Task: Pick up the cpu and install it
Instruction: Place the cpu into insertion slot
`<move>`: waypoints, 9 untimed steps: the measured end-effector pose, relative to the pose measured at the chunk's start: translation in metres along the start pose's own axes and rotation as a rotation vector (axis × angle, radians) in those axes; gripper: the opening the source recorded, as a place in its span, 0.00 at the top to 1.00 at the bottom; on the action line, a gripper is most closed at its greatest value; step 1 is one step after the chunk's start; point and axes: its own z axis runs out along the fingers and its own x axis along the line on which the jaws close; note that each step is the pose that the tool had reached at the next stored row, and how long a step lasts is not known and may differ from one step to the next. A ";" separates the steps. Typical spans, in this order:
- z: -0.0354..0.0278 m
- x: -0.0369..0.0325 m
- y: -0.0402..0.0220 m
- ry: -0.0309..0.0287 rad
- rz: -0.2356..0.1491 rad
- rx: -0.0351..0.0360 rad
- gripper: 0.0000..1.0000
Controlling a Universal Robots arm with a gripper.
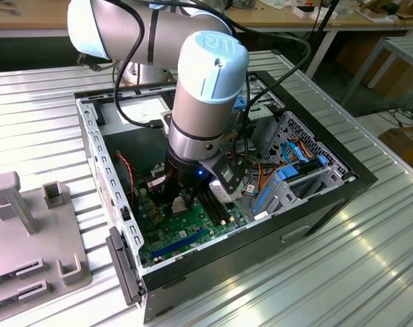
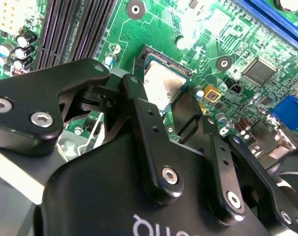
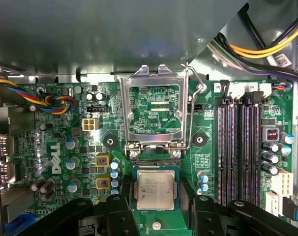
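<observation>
The cpu (image 3: pixel 155 189) is a flat square chip with a dull silver top and a dark rim. It sits level between the black fingers (image 3: pixel 123 209) of my gripper (image 3: pixel 156 199), which is shut on its two opposite edges. It hangs just over the open socket, whose strip of contacts (image 3: pixel 154 163) shows beyond the chip's edge. The socket's silver load plate (image 3: pixel 150 105) stands flipped up with its wire lever (image 3: pixel 191 108) raised. In the second wrist view the cpu (image 2: pixel 161 86) lies between the gripper (image 2: pixel 161 98) fingers. In the exterior view the gripper (image 1: pixel 180 203) is low inside the computer case.
Long black memory slots (image 3: pixel 237 147) run beside the socket. Coloured cables (image 3: pixel 55 101) and capacitors crowd the green board (image 3: pixel 208 162). The case's metal wall (image 1: pixel 97 163) and a drive cage with blue clips (image 1: pixel 295 170) hem the arm in. A grey fixture (image 1: pixel 29 231) lies on the table.
</observation>
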 end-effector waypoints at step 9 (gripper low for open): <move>0.0001 -0.0001 0.0000 0.0001 0.000 0.0001 0.53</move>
